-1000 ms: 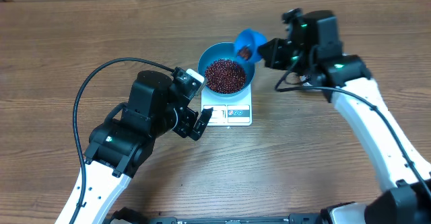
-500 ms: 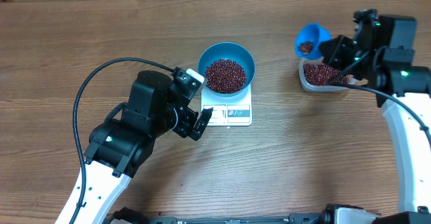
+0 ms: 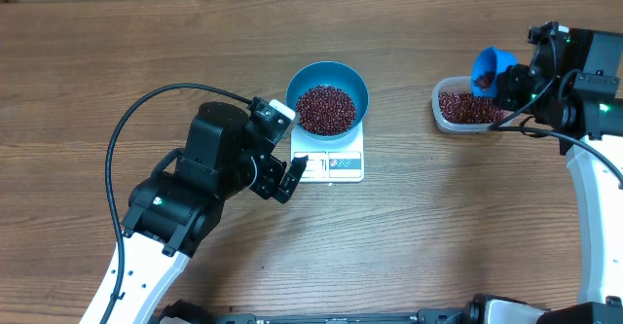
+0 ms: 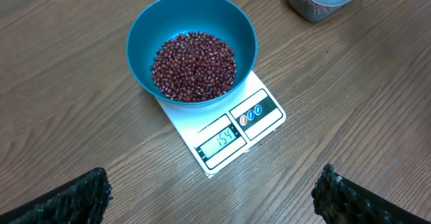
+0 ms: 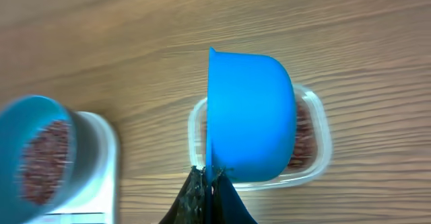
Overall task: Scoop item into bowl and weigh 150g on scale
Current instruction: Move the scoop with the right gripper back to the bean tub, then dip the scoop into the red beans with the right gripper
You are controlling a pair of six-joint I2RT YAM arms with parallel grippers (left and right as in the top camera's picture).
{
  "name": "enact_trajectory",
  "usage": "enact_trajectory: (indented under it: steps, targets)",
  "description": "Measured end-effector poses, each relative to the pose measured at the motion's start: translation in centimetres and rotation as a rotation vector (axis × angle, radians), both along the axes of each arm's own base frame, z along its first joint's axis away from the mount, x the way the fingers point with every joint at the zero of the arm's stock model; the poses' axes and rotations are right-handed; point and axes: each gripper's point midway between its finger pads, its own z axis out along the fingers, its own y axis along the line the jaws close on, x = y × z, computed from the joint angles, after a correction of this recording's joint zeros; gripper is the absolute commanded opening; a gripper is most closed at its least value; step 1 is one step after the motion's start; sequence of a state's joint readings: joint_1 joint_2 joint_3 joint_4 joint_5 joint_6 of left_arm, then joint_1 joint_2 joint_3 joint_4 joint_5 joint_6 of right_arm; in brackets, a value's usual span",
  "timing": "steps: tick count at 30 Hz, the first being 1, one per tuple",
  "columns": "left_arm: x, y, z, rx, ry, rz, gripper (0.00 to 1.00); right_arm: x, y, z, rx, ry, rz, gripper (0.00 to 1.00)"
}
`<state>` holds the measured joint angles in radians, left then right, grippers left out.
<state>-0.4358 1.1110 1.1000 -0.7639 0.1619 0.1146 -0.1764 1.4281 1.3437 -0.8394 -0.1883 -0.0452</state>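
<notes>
- Beans (image 4: 194, 66): a heap in the bowl (image 4: 195, 12). More lie in the clear tub (image 3: 438, 110), well apart at the bowl's 3 o'clock seen from overhead.
- Bowl: upright on the scale (image 4: 182, 120), covering its far half. The front strip is free at the bowl's 6 o'clock.
- Display (image 4: 219, 140): reads 154, a little above the weight asked for.
- Right pincer (image 5: 210, 194): clenched on the handle of the blue scoop (image 5: 252, 116).
- Scoop: hangs over the tub, tipped onto its side. The cup's outer wall faces the wrist camera, but from overhead I can see a few beans still in it.
- Left pincer (image 4: 214, 197): released, jaws wide and holding nothing. It hovers over the worktop (image 3: 438, 227) at the scale's 7 o'clock, apart from it.
- Step in hand, as judged: the filling looks done and slightly overshot, and the scoop is over the tub and away from the bowl.
- Next move, as judged:
  - Bring the scoop to the bowl empty and lift out a very small amount.
  - Do this without pressing on the bowl or nudging the scale.
  - Tip those beans into the tub and read the display again.
</notes>
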Motion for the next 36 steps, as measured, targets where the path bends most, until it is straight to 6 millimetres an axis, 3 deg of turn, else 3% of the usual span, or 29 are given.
enact_trajectory:
  steps: [22, 36]
  targets:
    - [0.0, 0.0, 0.0, 0.000, 0.000, 0.000, 1.00, -0.1, -3.2, -0.1, -0.389, 0.013, 0.164, 0.04]
    - [0.0, 0.0, 0.0, 0.000, 0.000, 0.000, 1.00, -0.1, -3.5, -0.1, -0.439, 0.019, 0.198, 0.04]
